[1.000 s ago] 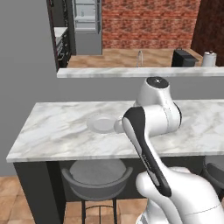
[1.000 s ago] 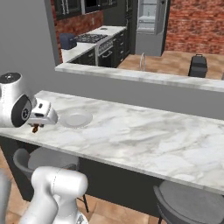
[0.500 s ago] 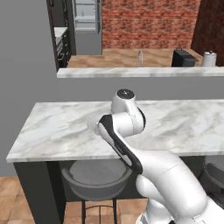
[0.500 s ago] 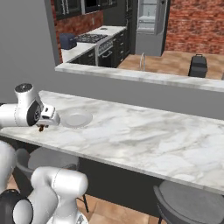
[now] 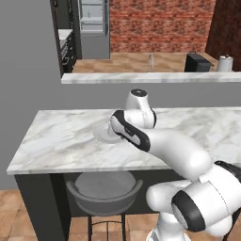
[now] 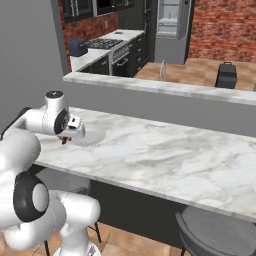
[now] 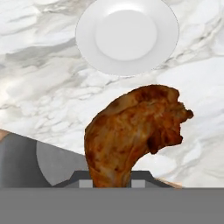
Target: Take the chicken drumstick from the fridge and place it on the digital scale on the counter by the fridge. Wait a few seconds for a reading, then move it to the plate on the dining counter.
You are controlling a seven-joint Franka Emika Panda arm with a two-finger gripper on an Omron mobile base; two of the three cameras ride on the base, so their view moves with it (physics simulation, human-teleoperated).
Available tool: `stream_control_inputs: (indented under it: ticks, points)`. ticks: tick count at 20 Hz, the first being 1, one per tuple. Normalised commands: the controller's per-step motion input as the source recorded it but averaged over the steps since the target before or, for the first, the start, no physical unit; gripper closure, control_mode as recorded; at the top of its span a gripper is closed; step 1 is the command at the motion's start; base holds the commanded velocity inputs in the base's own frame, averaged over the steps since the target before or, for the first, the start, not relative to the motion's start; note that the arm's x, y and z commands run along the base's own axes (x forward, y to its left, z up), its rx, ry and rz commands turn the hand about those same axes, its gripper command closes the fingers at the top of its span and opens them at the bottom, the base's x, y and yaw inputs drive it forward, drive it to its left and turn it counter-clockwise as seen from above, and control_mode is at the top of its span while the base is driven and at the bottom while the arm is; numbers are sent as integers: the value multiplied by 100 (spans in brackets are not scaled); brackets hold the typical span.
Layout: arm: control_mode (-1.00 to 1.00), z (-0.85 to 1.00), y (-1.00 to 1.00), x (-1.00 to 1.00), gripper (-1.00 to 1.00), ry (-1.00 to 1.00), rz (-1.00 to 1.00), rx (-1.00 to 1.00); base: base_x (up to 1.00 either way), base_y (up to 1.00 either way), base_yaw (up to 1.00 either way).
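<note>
Jaws pinching chicken drumstick (image 7: pixel 131 131) at its thin bone end; light, rigid-looking, plate (image 7: pixel 127 35) at 12 o'clock.

White arm (image 5: pixel 162 146) over dining counter (image 5: pixel 61 141), plate (image 5: pixel 104 135) beside

- Left base view looks forward and down from behind the arm's left, over the counter (image 5: pixel 61 136) toward the fridge (image 5: pixel 92 26).
- Right base view covers the same counter from the other side.
- Hand view looks close down at the plate (image 7: pixel 127 35).
</note>
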Motion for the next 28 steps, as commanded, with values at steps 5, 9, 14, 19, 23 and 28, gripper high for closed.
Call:
stream_control_inputs:
  ticks: [5,9,14,19,23,28]
  points:
    - [-100,1,-31,53,100,8,7,2,0,0,0]
    - [-100,0,0,56,100,9,10,0,0,0,0]
    - [-100,0,1,28,100,11,14,0,0,0,0]
    - [-100,-10,16,0,100,10,6,-4,0,0,0]
    - [-100,-30,17,0,100,15,1,-8,0,0,0]
    - [-100,-16,15,0,100,6,0,-7,0,0,0]
